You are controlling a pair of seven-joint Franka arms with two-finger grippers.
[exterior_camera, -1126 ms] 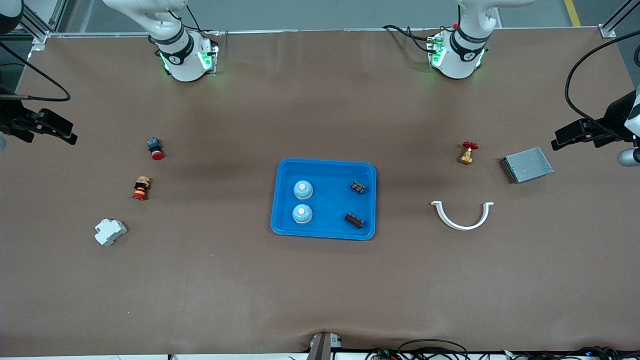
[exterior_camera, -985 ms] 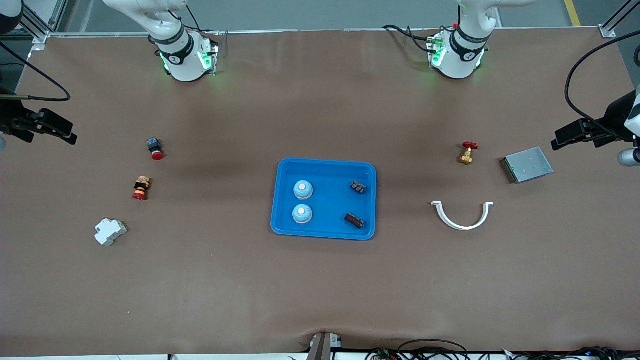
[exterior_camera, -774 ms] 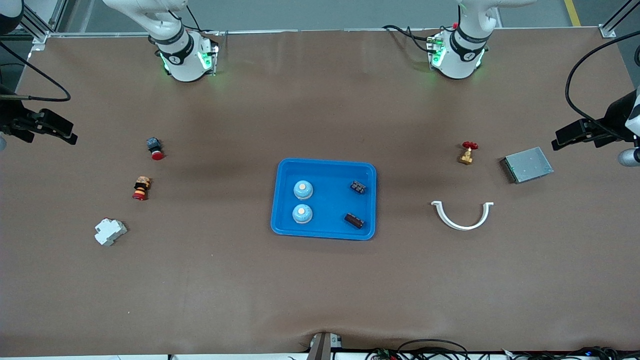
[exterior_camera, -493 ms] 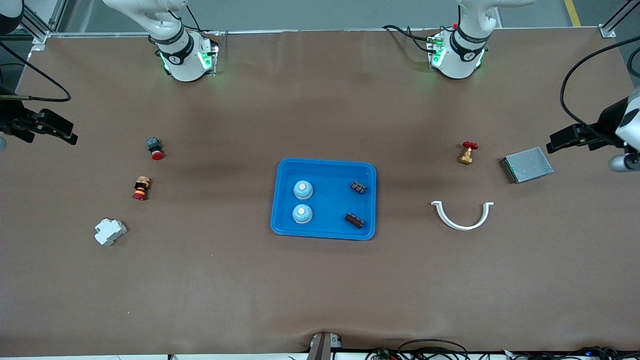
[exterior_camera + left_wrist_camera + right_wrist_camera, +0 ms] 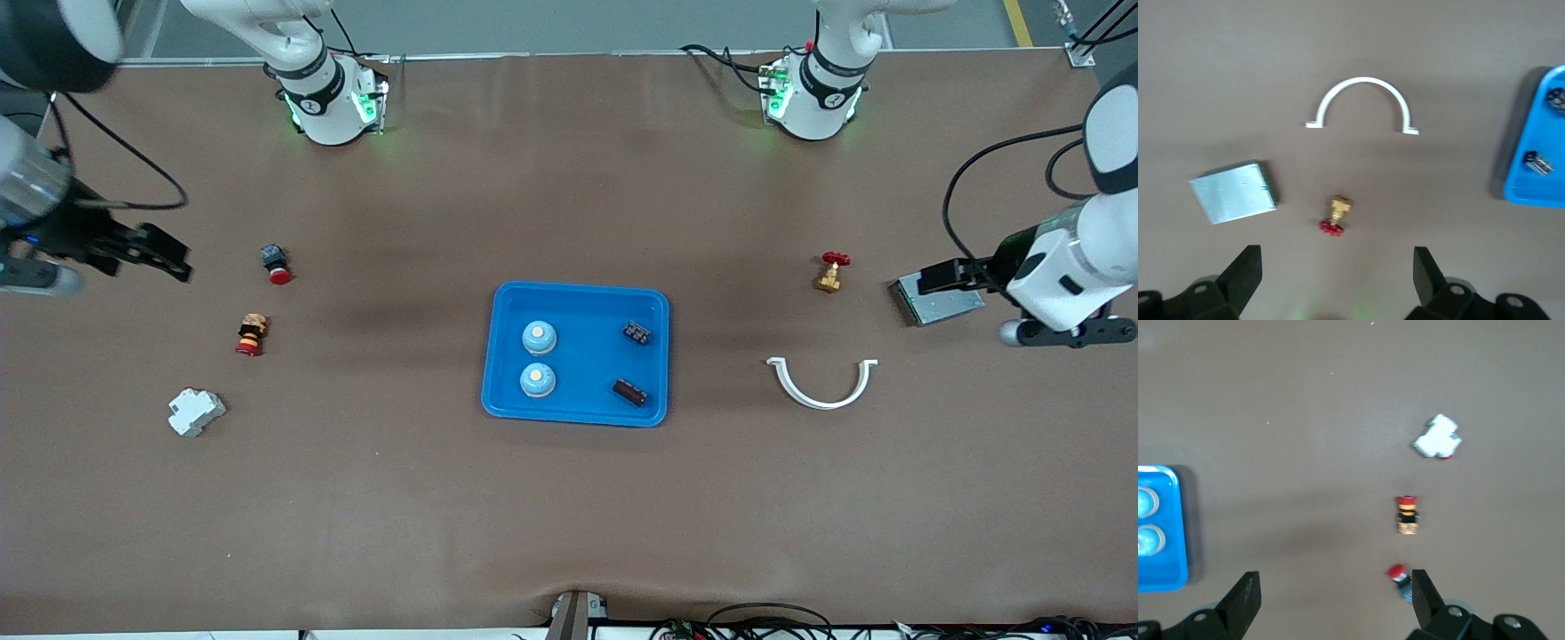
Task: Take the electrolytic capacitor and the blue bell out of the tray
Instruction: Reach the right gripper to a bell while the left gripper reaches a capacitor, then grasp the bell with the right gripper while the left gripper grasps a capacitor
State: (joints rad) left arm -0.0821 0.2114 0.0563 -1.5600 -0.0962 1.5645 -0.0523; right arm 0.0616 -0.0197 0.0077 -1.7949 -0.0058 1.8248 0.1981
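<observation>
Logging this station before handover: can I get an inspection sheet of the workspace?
Surface: brown table, nothing spilled.
Job's things: two bells and two capacitors lie in the blue tray.
Clutter: white clamp, brass valve, metal box, two red buttons, white breaker.
Grippers: left gripper open over the metal box; right gripper open, empty, at its own end.
Cables: loops on both arms.
Surroundings: two more white robot arms at the back edge, cables along the front edge.
</observation>
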